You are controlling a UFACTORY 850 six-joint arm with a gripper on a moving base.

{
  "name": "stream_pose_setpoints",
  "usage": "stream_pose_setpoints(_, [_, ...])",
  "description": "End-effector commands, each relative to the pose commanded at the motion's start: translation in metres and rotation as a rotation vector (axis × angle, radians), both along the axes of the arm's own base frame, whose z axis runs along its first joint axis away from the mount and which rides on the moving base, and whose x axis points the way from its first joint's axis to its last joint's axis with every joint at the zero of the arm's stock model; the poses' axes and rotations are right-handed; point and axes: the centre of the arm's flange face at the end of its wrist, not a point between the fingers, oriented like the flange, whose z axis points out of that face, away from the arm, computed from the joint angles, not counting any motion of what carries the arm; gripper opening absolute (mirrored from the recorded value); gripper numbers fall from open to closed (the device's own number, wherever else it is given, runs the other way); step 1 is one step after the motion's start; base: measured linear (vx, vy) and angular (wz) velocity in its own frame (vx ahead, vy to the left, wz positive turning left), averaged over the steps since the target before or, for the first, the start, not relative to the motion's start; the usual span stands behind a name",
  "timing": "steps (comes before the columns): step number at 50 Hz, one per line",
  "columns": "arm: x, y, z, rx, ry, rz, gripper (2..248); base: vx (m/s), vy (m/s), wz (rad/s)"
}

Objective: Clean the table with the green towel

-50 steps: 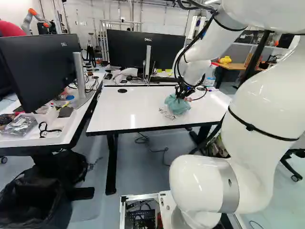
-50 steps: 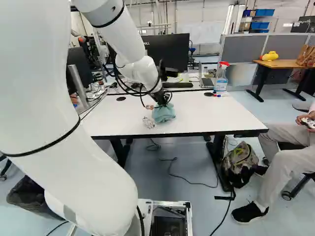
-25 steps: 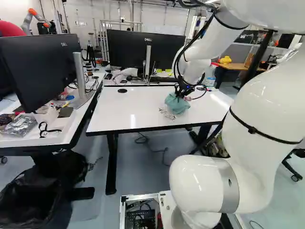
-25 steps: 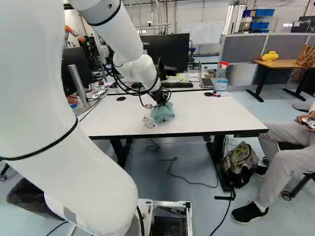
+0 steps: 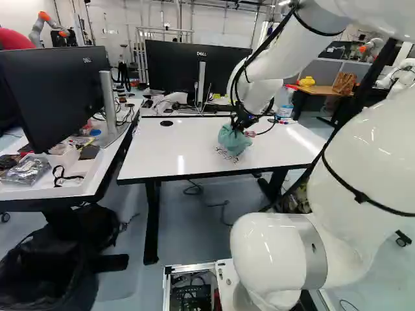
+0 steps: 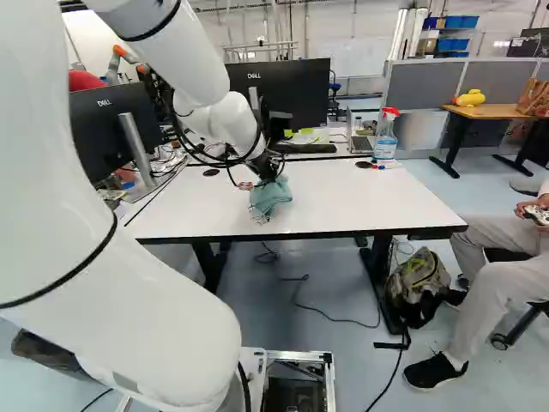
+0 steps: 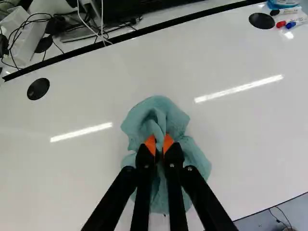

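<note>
Our fingers (image 7: 151, 145) clamp the green towel (image 5: 233, 140); in the left base view, the black scribble (image 5: 227, 155) lies just below-left of it, where our wipe should head.

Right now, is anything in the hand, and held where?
The towel, by a bunched fold near its middle, pinched in the hand.

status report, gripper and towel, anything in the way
Gripper shut on green towel; towel bunched on table, dark scribble showing beside it; spray bottle and markers by far edge, away from towel.
</note>
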Motion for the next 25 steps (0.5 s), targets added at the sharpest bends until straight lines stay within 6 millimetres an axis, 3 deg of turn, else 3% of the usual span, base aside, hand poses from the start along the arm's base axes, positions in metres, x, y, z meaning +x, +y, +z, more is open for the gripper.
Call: stream_pose_setpoints(25, [-0.026, 0.020, -0.004, 0.013, 0.032, 0.039, 38, 0.000, 0.000, 0.000])
